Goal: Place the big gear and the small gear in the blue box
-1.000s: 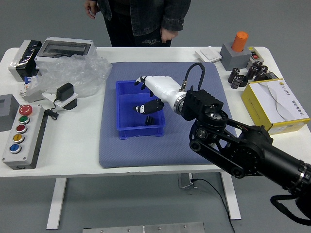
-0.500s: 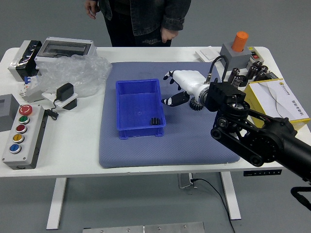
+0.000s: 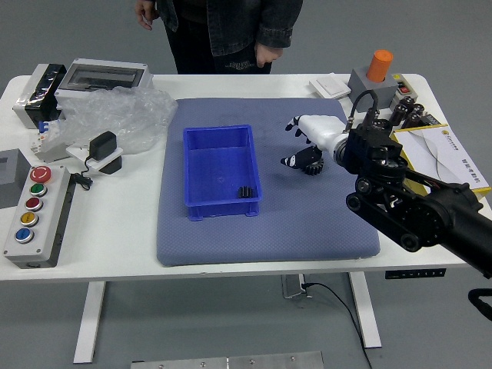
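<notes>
Our right hand (image 3: 326,137) is over the mat (image 3: 284,238), its fingers apart. The big gear (image 3: 314,168) lies on the mat right beside our thumb; we cannot tell whether they touch. Left of our hand is the blue box (image 3: 223,209), with the small gear (image 3: 245,191) inside. Beyond our hand, past the table's far edge, a person's two hands (image 3: 267,55) hang down.

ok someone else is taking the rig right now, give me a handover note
Right hand: fingers spread, at the bigger-looking gear, no grip visible.
Left hand: out of view.
Done: smaller-looking gear in the blue box.
Left: bigger gear, on the mat right of the box, needs to go in.
Person stands across the table.
</notes>
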### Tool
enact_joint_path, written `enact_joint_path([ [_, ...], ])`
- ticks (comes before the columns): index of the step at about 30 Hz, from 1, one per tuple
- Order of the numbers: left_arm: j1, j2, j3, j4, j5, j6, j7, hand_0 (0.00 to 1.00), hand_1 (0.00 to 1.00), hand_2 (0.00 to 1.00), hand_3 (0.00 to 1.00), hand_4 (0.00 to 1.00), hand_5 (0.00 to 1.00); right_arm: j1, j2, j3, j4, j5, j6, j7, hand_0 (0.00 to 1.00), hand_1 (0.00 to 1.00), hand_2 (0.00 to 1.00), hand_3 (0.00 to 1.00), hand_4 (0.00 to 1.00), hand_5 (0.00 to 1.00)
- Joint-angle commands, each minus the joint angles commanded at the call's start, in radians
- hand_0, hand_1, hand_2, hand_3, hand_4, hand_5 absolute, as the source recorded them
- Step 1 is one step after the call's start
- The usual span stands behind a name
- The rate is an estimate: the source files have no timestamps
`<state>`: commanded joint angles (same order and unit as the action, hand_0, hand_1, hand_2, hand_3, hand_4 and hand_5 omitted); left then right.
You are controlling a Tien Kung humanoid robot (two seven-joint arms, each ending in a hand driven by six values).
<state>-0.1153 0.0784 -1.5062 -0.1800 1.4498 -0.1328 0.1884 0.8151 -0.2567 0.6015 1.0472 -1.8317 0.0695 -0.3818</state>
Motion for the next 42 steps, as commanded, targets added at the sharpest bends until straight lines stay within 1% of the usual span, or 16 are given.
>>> enact_joint_path([
  [9,-0.002,0.0,0.002,0.0,0.001,0.0,0.0,0.728,0.679,0.697,0.695,0.433,0.022,0.009,0.02,-0.015,-0.112,0.025,-0.025,0.039,0.665,0.634,0.77,0.815,0.801,0.346],
  [10,-0.002,0.0,0.002,0.0,0.001,0.0,0.0,0.728,0.679,0.696,0.694,0.431,0.02,0.01,0.022,-0.018,-0.122,0.028,-0.027,0.042,0.668,0.634,0.769,0.809,0.787,0.322],
  [14,-0.002,0.0,0.004,0.0,0.001,0.0,0.0,0.728,0.679,0.696,0.694,0.431,0.02,0.014,0.03,-0.024,-0.175,0.04,-0.035,0.056,0.668,0.634,0.769,0.809,0.787,0.322],
  [21,-0.001,-0.002,0.003,0.0,0.001,0.0,0.0,0.728,0.679,0.698,0.692,0.43,0.02,0.014,0.043,-0.027,-0.243,0.056,-0.04,0.071,0.672,0.633,0.766,0.798,0.782,0.325],
  [22,0.0,-0.002,0.003,0.0,0.001,0.0,-0.001,0.728,0.679,0.696,0.692,0.424,0.016,0.013,0.044,-0.027,-0.249,0.058,-0.041,0.072,0.672,0.631,0.764,0.793,0.776,0.311],
  [29,0.0,-0.004,0.004,0.0,-0.001,0.001,-0.001,0.728,0.679,0.695,0.689,0.421,0.013,0.013,0.054,-0.031,-0.284,0.067,-0.042,0.079,0.672,0.628,0.762,0.783,0.769,0.304],
  [39,0.0,-0.005,0.005,0.0,-0.003,0.002,-0.001,0.728,0.679,0.694,0.685,0.418,0.009,0.01,0.068,-0.044,-0.295,0.07,-0.046,0.077,0.671,0.621,0.753,0.771,0.757,0.289],
  [40,0.0,-0.005,0.005,0.0,-0.003,0.002,-0.001,0.728,0.679,0.693,0.685,0.417,0.008,0.01,0.069,-0.047,-0.296,0.07,-0.047,0.078,0.665,0.609,0.725,0.749,0.737,0.276],
  [42,-0.001,-0.006,0.005,0.0,-0.003,0.002,-0.001,0.728,0.679,0.693,0.685,0.417,0.008,0.009,0.072,-0.051,-0.298,0.071,-0.049,0.079,0.665,0.609,0.725,0.749,0.737,0.276],
])
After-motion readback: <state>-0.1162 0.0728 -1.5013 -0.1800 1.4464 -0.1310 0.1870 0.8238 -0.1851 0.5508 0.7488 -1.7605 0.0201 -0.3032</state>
